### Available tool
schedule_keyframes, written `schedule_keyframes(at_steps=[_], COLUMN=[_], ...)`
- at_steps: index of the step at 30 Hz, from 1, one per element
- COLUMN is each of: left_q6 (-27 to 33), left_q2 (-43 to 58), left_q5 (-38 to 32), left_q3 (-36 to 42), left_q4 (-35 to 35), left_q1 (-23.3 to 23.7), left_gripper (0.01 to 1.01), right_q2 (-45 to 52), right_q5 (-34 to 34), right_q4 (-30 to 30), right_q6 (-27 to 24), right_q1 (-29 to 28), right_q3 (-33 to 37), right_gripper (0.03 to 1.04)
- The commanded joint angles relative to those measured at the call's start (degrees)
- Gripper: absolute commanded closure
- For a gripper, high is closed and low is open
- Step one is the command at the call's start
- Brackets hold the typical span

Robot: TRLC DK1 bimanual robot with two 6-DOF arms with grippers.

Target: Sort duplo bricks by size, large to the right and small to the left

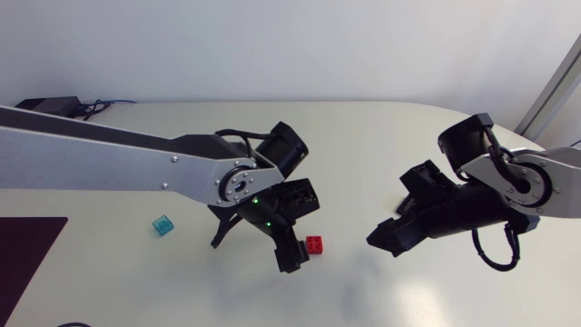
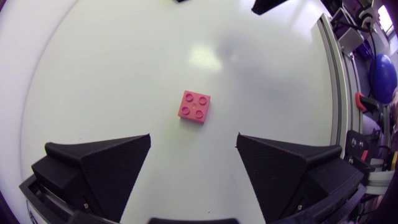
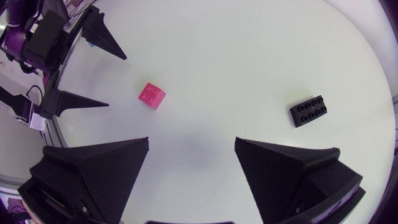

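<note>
Left claw (image 2: 193,137), spread wide, faces the square red brick (image 2: 194,107), studs up; right claw (image 3: 192,140) spread too.

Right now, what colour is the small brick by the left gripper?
The small brick is red, clearest in left wrist view.

Two small bricks (image 1: 315,243) (image 1: 162,225), one large brick (image 3: 309,111)

The four-stud brick (image 2: 194,107) is red, the small brick (image 1: 162,225) translucent teal, the long brick (image 3: 309,111) black. The table (image 1: 381,145) is off-white; left gripper (image 2: 193,137) and right gripper (image 3: 191,140) matte black.
</note>
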Motion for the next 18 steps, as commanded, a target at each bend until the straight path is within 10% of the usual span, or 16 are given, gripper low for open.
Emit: schedule_keyframes(at_steps=[1, 18], left_q6=[5.0, 9.0], left_q2=[3.6, 19.5], left_q5=[0.4, 0.4], left_q3=[4.4, 24.6], left_q4=[-2.2, -21.0], left_q1=[-0.9, -2.3], left_gripper=[0.087, 0.151], right_q2=[-0.9, -2.7], right_q5=[-1.3, -5.2], right_q4=[-0.9, -2.3], right_q6=[-2.7, -7.9], right_q1=[-1.6, -6.2], right_q3=[-1.6, -4.1], right_gripper=[0.07, 0.07])
